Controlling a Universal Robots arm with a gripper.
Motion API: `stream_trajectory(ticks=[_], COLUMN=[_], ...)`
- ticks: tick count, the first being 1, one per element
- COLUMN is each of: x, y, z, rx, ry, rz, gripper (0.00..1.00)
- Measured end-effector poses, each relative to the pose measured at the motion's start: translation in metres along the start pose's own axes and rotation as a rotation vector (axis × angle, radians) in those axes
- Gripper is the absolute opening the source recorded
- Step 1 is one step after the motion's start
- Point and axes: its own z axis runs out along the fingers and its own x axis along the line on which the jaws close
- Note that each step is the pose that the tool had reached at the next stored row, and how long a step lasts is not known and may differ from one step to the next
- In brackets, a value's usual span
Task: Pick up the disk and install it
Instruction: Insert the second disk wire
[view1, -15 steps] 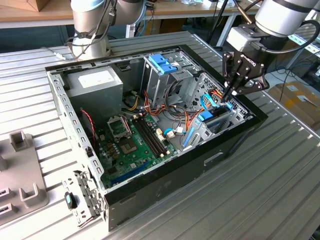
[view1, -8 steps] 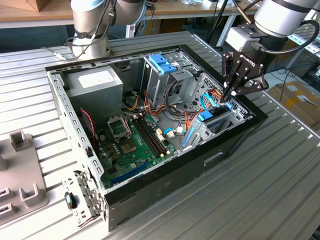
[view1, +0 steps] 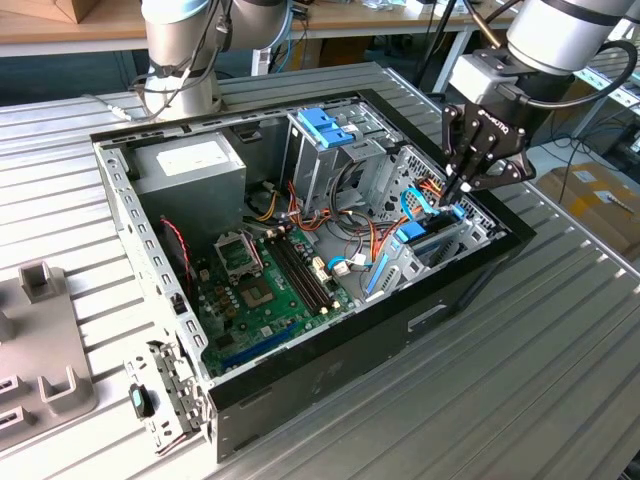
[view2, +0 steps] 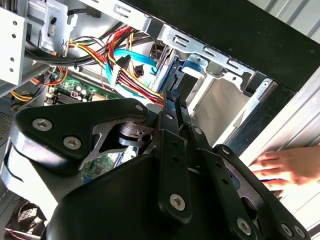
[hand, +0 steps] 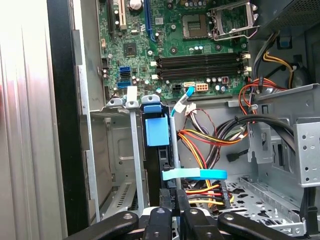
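We start at the tool (view1: 462, 186), which hangs over the corner of the open computer case (view1: 330, 385) on the exterior view's right, low above the drive bay (view1: 440, 235). In both wrist views its two fingers (hand: 172, 210) run close and parallel, with only a narrow slit between them. They seem to pinch the upper edge of the disk (hand: 157, 165), but the contact itself is hidden behind the tool's black links, so we judge a grip likely and do not claim it.

The disk stands on edge in the bay. In the first wrist view we see its dark body and the light-blue carrier piece (hand: 156, 131) on it, set between the bay's metal walls just beside the case's side wall. A flat blue cable (hand: 195, 174) crosses right by the tool, with a bundle of red and yellow wires (hand: 210, 145) beyond it.

From this we judge the pick-up finished and the install well advanced: the disk is mostly down in its slot. Whether it is fully seated or latched we cannot tell.

Further out, the motherboard (view1: 265, 290) lies in the case floor, the case rests on the ribbed metal desk (view1: 540, 380), and a person's hand (view2: 287, 167) rests outside the case wall in the second wrist view.
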Motion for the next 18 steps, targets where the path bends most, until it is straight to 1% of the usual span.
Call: stream_trajectory(ticks=[5, 6, 7, 8, 10, 13, 15, 18], x=[0.0000, 0.0000, -0.0004, -0.0006, -0.0005, -0.0006, -0.0006, -0.0006], y=[-0.0001, -0.0008, -0.0036, -0.0045, -0.0045, -0.0046, -0.0046, -0.0046], z=[0.0031, 0.0034, 0.0038, 0.0039, 0.0045, 0.0074, 0.0074, 0.0092], rx=[0.0000, 0.0000, 0.0000, 0.0000, 0.0000, 0.0000, 0.0000, -0.0001], ry=[0.0000, 0.0001, 0.0000, 0.0000, 0.0001, 0.0001, 0.0003, -0.0001], rz=[0.000, 0.000, 0.000, 0.000, -0.001, -0.013, -0.014, -0.021], gripper=[0.16, 0.16, 0.16, 0.16, 0.16, 0.16, 0.16, 0.16])
